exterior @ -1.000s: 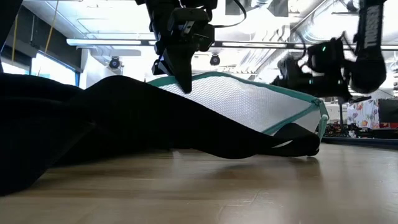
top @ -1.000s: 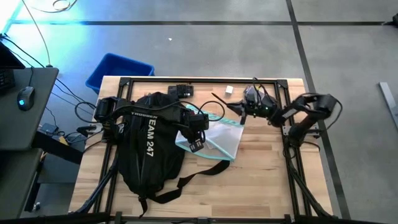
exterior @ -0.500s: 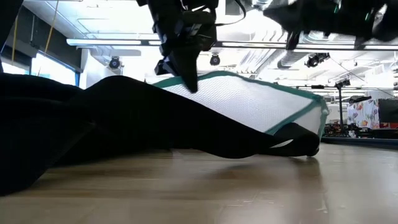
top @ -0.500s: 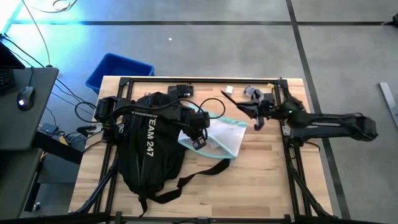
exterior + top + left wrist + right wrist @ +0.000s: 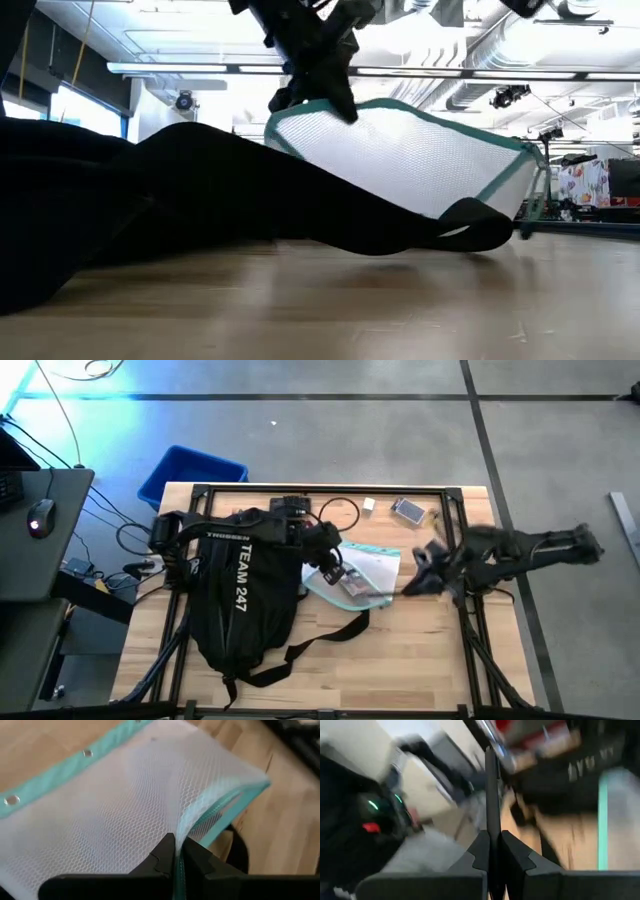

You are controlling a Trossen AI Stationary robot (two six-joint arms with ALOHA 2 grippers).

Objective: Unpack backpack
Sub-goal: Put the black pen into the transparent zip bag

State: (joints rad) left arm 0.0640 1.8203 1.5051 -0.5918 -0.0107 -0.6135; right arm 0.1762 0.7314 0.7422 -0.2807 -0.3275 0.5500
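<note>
— Backpack (image 5: 240, 595) placement?
— It lies flat on the left half of the wooden table (image 5: 420, 650), white "TEAM 247" lettering up, straps trailing toward the near edge.
— And the left claw (image 5: 176, 851)?
— Pinched tight on the teal edge of a white mesh pouch (image 5: 362, 574), which sits just right of the backpack, partly raised off the table.
— The right claw (image 5: 418, 584)?
— Closed on a thin black stick, hovering right of the pouch, near the table's right edge.
— Anything else?
— A small silver device (image 5: 408, 510) at the far edge.
</note>
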